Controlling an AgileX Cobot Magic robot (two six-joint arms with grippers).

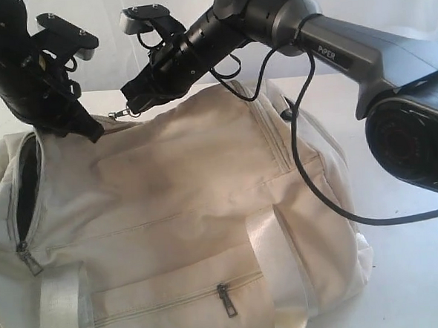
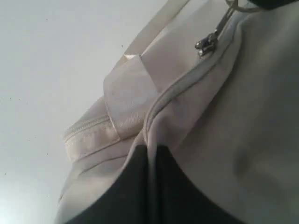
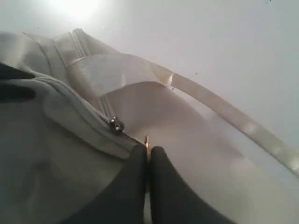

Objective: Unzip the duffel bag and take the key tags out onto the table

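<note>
The cream duffel bag [image 1: 190,180] lies on the white table [image 1: 410,256] and fills most of the exterior view. My left gripper [image 1: 92,132] is at the bag's top left edge, shut on a fold of the duffel bag's fabric [image 2: 150,135]. Just to its right, my right gripper [image 1: 131,108] is shut on the main zipper's metal pull tab [image 3: 147,140], close behind the slider [image 3: 117,125]. The same slider [image 2: 207,44] shows in the left wrist view. A dark gap [image 1: 28,176] opens at the bag's left end. The key tags are hidden.
A zipped side pocket [image 1: 226,297] faces the camera, crossed by pale webbing straps [image 1: 267,243]. One loose strap [image 3: 233,116] trails over the table behind the bag. The right arm's black cable [image 1: 317,188] hangs across the bag's right end.
</note>
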